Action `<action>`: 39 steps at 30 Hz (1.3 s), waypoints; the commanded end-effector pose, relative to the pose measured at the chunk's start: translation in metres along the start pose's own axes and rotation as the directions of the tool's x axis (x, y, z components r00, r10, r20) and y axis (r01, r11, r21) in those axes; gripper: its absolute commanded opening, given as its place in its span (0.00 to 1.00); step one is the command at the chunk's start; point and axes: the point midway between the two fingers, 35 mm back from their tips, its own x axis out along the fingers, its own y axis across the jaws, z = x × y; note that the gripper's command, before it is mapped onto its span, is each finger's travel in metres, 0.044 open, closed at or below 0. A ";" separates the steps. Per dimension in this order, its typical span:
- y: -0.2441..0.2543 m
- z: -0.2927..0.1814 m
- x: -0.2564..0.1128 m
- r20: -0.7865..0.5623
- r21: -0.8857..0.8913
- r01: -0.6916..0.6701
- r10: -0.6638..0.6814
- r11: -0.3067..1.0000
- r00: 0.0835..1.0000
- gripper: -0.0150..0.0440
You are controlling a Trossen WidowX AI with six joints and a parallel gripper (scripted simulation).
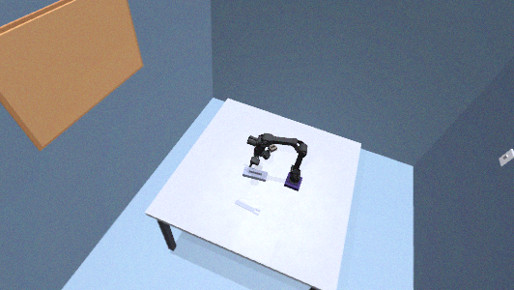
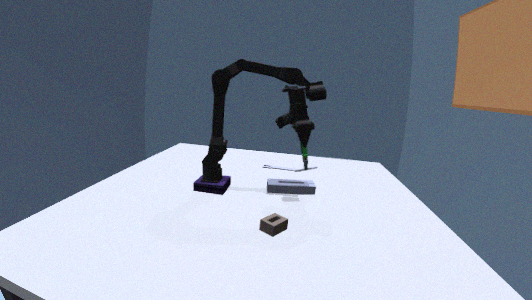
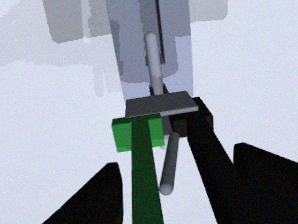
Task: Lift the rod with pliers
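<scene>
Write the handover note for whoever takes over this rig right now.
Gripper: shut on the locking pliers, over the channel block.
Rod: in the pliers' jaws, above the block.
Holster: on the table, its slot without the pliers.
Done: pliers taken, rod out of the channel.
Left: reach the full lift height if short of it, then hold. Exact height and whether the pliers are locked: cannot tell.

The rod (image 3: 154,65) looks like smooth, matt grey metal.
</scene>
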 end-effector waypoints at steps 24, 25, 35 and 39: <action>-0.004 -0.019 -0.036 -0.175 0.003 0.001 0.000 1.000 0.985 0.43; -0.004 -0.019 -0.037 -0.181 0.003 0.001 0.000 1.000 0.983 0.43; -0.005 -0.022 -0.043 -0.208 0.002 0.002 -0.001 1.000 0.978 0.43; -0.005 -0.022 -0.043 -0.208 0.002 0.002 -0.001 1.000 0.978 0.43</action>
